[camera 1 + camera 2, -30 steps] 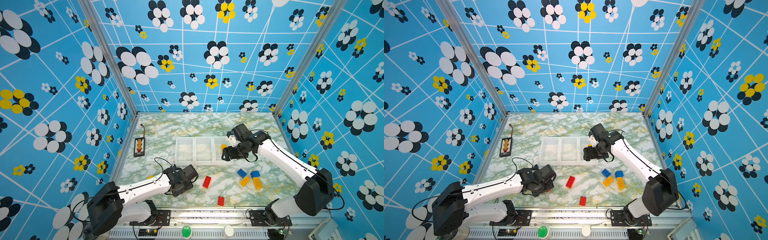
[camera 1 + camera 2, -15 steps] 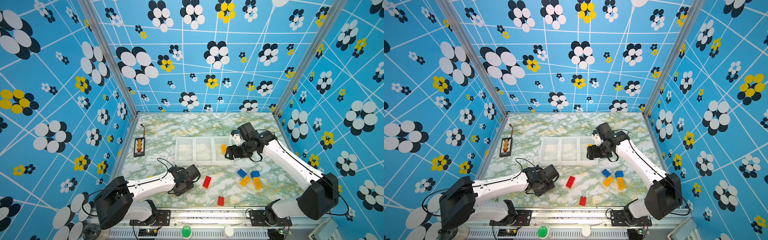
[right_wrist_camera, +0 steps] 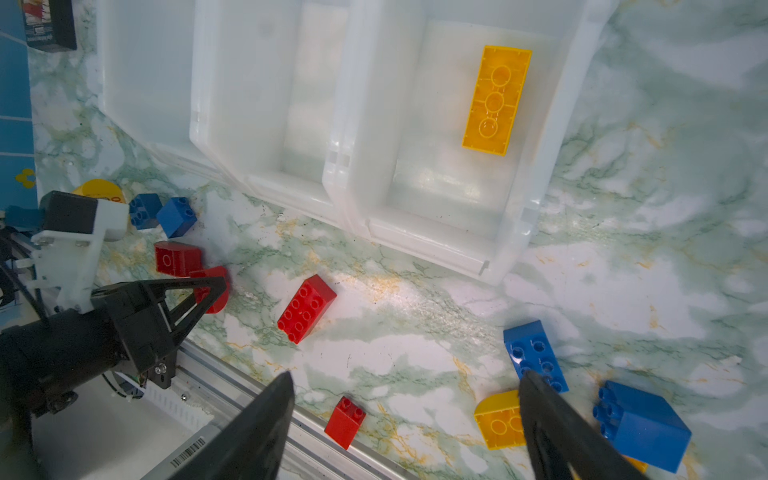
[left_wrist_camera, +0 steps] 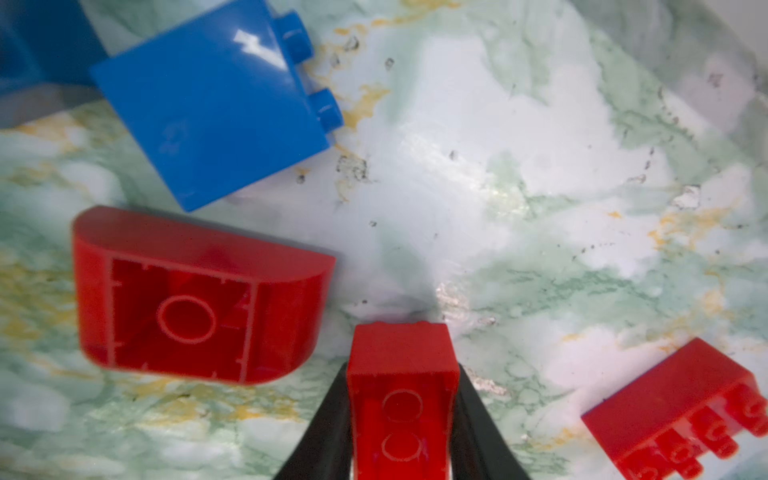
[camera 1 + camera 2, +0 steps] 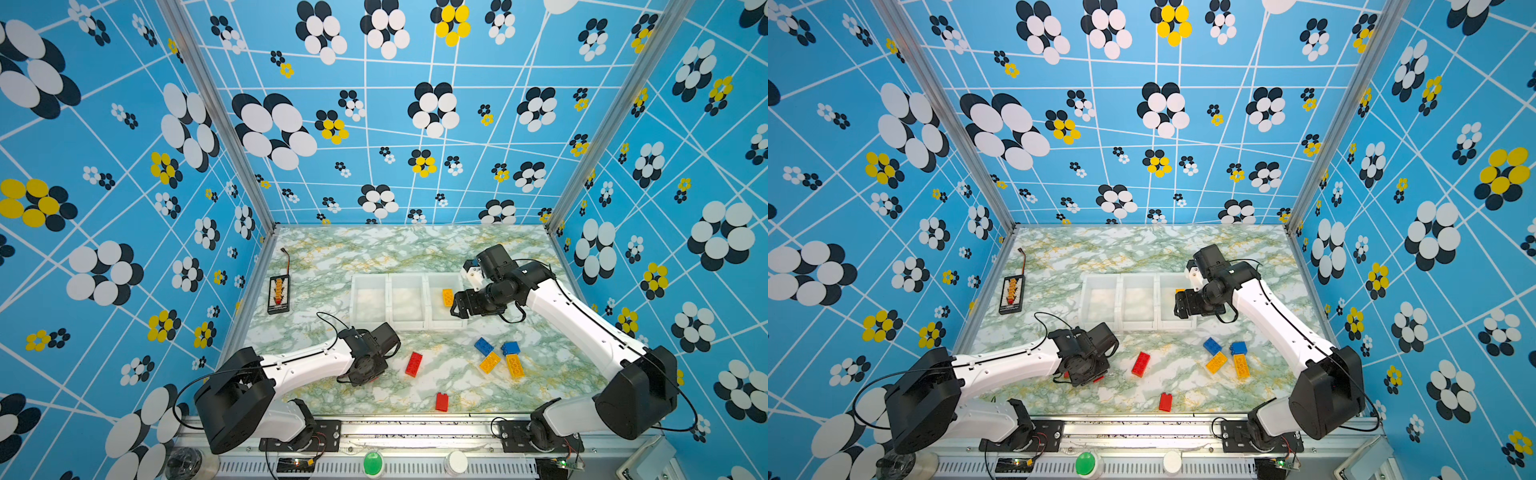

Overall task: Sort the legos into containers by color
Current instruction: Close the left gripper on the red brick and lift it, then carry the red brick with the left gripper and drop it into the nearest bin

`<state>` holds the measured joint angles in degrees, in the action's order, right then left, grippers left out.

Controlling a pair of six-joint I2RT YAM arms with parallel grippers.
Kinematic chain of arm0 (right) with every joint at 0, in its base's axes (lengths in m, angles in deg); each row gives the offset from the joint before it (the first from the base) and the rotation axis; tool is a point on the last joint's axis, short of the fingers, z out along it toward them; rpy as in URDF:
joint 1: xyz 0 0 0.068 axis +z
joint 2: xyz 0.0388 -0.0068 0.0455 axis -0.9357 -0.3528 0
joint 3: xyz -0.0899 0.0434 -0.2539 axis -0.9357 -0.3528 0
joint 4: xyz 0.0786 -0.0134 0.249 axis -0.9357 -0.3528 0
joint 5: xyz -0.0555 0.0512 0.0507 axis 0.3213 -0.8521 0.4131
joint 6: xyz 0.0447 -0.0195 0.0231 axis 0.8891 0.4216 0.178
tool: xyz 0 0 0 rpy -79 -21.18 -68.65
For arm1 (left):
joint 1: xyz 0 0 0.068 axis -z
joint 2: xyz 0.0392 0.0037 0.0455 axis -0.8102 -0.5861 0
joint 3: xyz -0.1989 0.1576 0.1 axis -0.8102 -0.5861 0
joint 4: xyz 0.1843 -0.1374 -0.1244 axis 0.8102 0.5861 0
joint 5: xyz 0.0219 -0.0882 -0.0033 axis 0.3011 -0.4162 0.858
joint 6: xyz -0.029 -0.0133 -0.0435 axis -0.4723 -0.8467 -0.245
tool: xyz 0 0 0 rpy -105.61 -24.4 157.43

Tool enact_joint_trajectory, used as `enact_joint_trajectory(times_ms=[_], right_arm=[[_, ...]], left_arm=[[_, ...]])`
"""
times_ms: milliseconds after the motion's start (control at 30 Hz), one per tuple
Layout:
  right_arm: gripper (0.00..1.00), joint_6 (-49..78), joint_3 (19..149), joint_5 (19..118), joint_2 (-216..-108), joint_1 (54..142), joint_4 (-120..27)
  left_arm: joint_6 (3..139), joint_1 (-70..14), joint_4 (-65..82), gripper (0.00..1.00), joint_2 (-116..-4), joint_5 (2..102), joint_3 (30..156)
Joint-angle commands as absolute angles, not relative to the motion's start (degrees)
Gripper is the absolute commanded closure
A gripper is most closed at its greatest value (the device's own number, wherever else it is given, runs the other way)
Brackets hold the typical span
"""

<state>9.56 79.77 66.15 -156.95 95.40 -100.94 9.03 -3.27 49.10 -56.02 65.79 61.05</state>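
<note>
**Front edge.** A small red brick [image 5: 441,402] stands alone on the marble tabletop [image 5: 374,253], just beside the front rail [image 5: 415,430].

**Left arm.** In the left wrist view, the left gripper [image 4: 402,365] is pinched on a narrow red brick [image 4: 401,399]. One black finger [image 4: 328,424] presses each long side, and the brick's hollow underside faces the camera. An arched red brick [image 4: 195,299] lies close by upside down, with a tipped blue brick [image 4: 216,104] past it, studs pointing sideways.

**Centre.** A long red brick [image 5: 414,364] lies studs-up on the marble, apart from the others.

**Right of centre.** Four bricks form a close group:
- an angled blue brick [image 5: 483,345]
- a squarer blue brick [image 5: 510,348]
- an angled yellow-orange brick [image 5: 490,362]
- a long yellow-orange brick [image 5: 515,365]

**Containers.** The containers [image 5: 406,325] stand side by side at mid-table, in a row of three. The right-hand bin holds a binned yellow-orange brick [image 5: 447,297], which lies underside-up in the right wrist view.

**Right arm.** The right gripper [image 5: 456,305] hangs at the right-hand bin's outer edge — fingers spread wide, nothing between them.

**Far left.** A black-framed board [image 5: 278,294] with orange parts lies flat, its wire trailing toward the back wall.
</note>
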Motion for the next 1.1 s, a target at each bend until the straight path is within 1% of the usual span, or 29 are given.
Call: enact_joint_trajectory(times_ms=[0,200,467,733,1067], right_arm=[[0.14,10.28,79.29,65.8,-155.87,94.97,-101.53],[0.14,11.24,78.73,65.62,-154.88,94.35,-101.13],[0.14,12.39,78.36,65.55,-153.59,94.12,-100.56],[0.14,13.31,78.93,66.29,-152.77,94.04,-100.42],[0.14,15.47,78.11,68.16,-150.51,93.94,-100.17]], left_arm=[[11.7,-4.01,51.31,0.73,-56.49,65.58,63.53],[15.72,-4.58,56.72,0.76,-54.63,68.01,69.21],[24.57,-7.65,63.63,0.76,-54.53,72.7,80.41],[34.57,-15.49,60.65,0.76,-57.69,71.85,85.89],[43.85,-22.55,54.51,0.76,-66.9,68.53,91.79]])
